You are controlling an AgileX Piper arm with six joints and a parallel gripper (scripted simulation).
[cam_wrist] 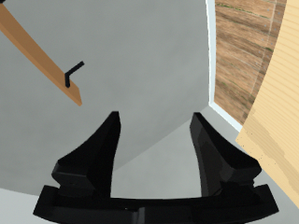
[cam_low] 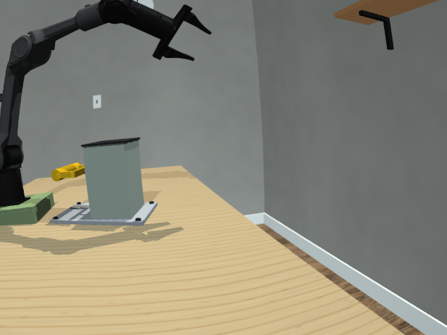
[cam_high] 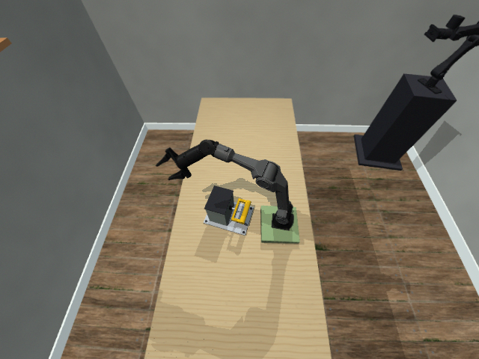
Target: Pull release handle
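The yellow release handle point(cam_high: 243, 212) sticks out of a dark grey box housing point(cam_high: 219, 206) that is bolted to a light metal base plate point(cam_high: 228, 224) on the wooden table. In the exterior view the handle point(cam_low: 68, 171) shows to the left behind the housing point(cam_low: 112, 178). My gripper point(cam_high: 169, 167) is open and empty, high in the air past the table's left edge, well away from the handle. It also shows at the top in the exterior view point(cam_low: 195, 39). In the wrist view the open fingers point at the wall and floor; the handle is out of sight there.
My arm's base stands on a green pad point(cam_high: 279, 229) right of the plate. A black pedestal point(cam_high: 402, 121) with another arm stands at the back right on the floor. A wooden shelf point(cam_low: 382, 8) hangs on the wall.
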